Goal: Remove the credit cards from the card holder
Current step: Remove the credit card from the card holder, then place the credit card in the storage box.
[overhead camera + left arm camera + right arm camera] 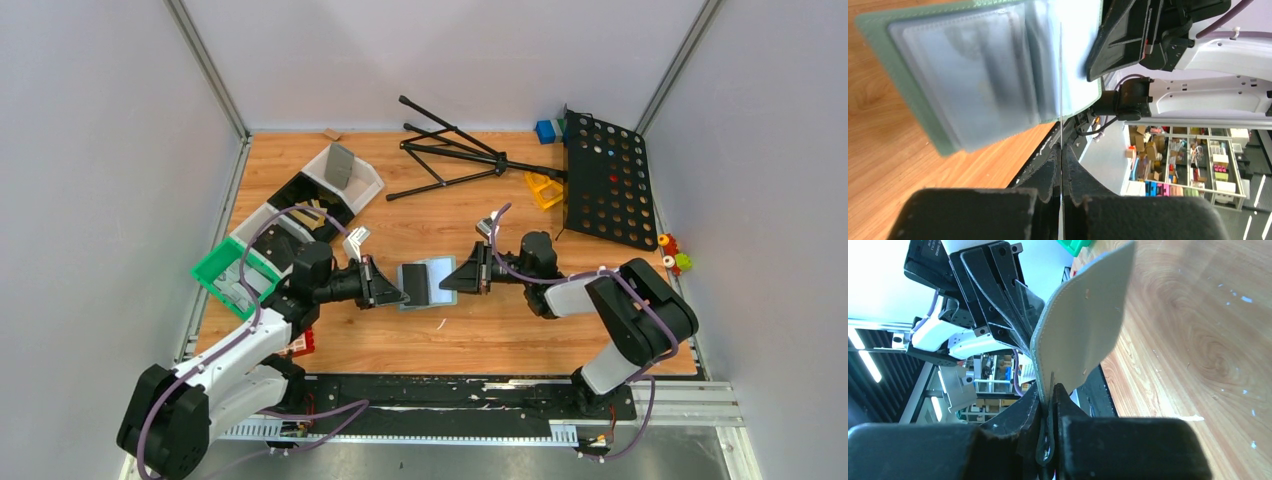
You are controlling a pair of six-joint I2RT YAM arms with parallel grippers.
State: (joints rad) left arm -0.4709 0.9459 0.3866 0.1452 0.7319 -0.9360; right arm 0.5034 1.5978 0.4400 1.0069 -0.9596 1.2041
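The grey-blue card holder (432, 283) is held open between my two grippers above the middle of the table. My left gripper (397, 292) is shut on a thin credit card, which shows as a dark rectangle (415, 284) at the holder's left side. In the left wrist view the card is edge-on (1061, 90) between the shut jaws (1061, 150), next to the holder's translucent sleeves (978, 75). My right gripper (452, 280) is shut on the holder's right edge. In the right wrist view the holder's cover (1083, 325) rises from the shut jaws (1049, 390).
A green tray (222, 272) and white bins (352, 182) stand at the left. A black tripod (450, 155), a yellow piece (545, 188) and a black perforated board (605, 180) lie at the back right. A red block (303, 343) is by the left arm.
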